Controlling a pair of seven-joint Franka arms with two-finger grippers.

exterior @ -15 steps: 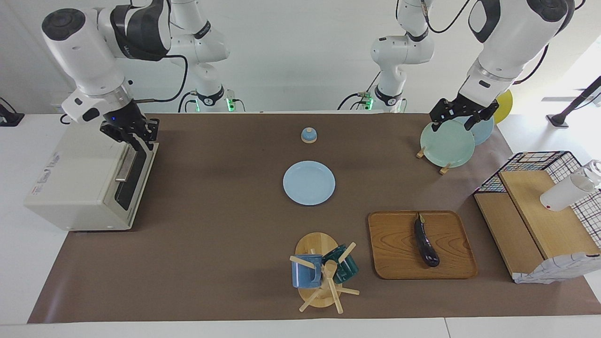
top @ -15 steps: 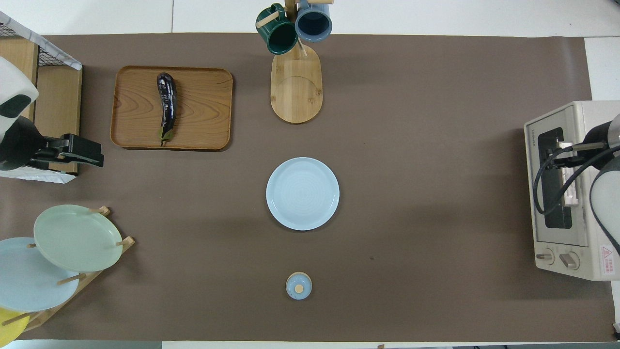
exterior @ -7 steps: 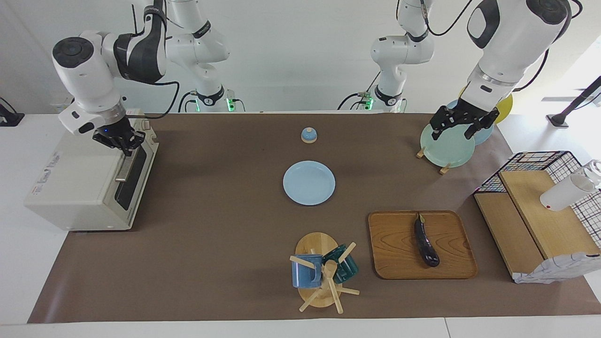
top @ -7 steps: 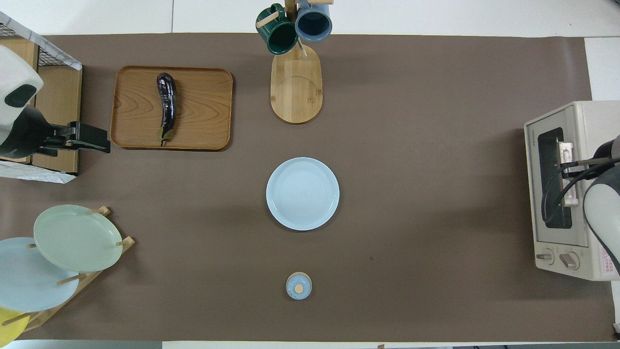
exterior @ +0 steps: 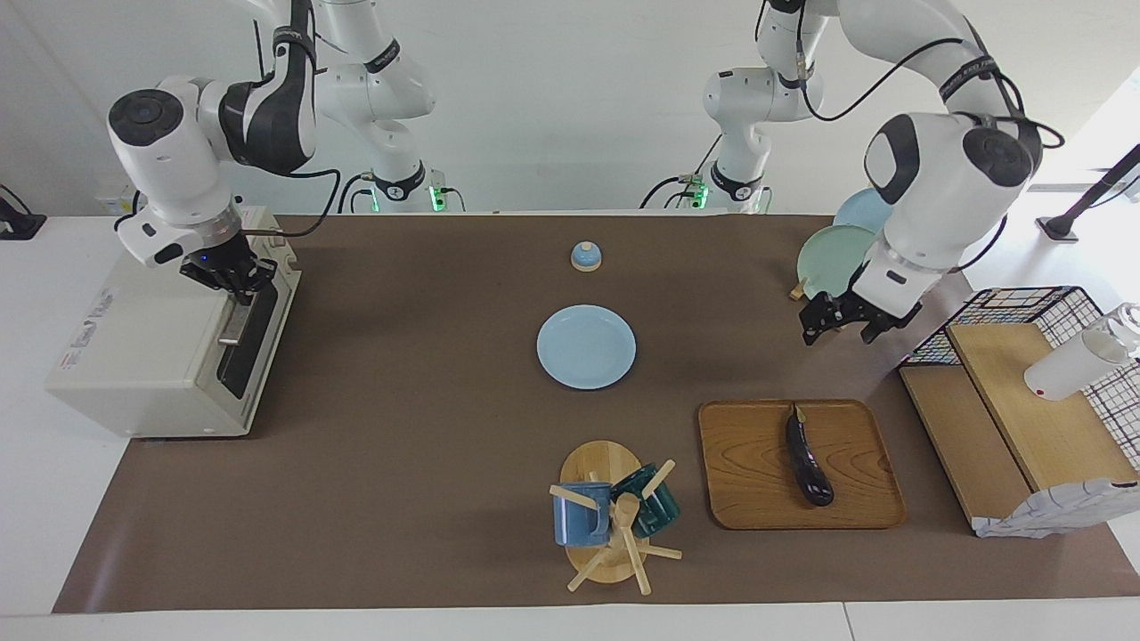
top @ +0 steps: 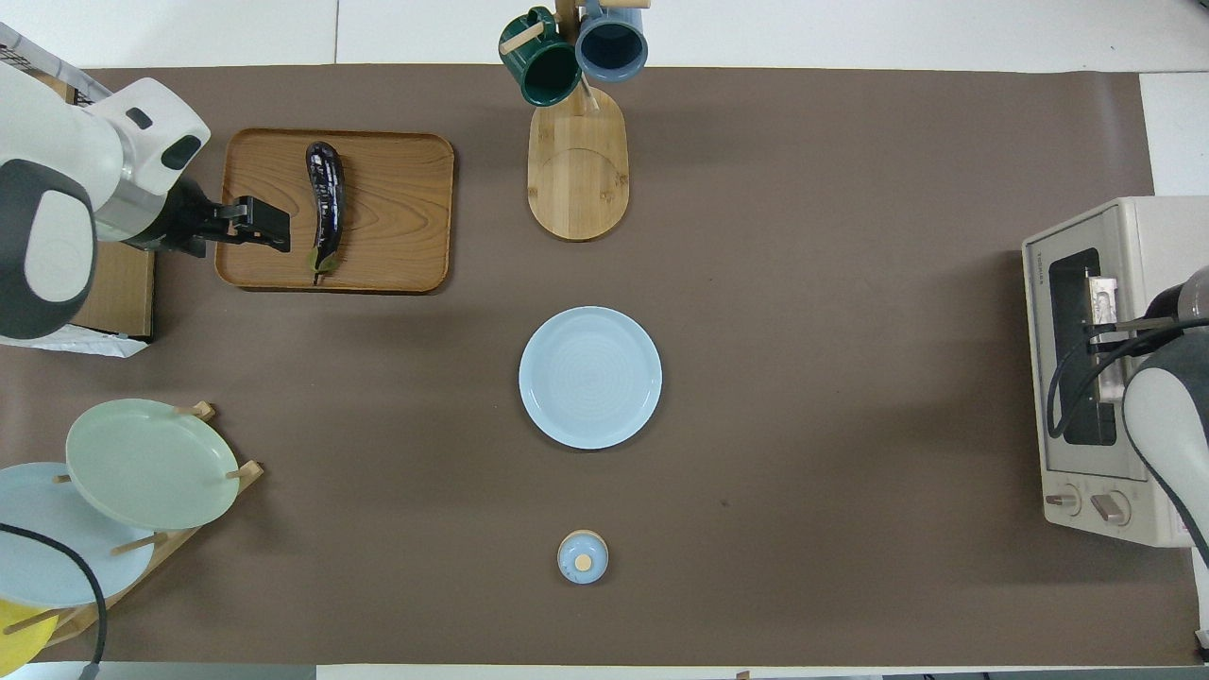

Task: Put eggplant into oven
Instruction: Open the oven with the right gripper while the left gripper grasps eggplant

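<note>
Eggplant lies untouched on the wooden tray, stem end toward the robots, at the left arm's end of the bench. Over the last second the left hand has come down and now hangs over the bare bench just short of the tray, fingers spread wide and empty, which reads as the start of a reach for the pickup. The right hand has dropped onto the oven at the top edge of its door and pinched shut, apparently on the bar handle; the door looks closed. The oven's inside is hidden, and from overhead the right arm covers its own fingertips.
</note>
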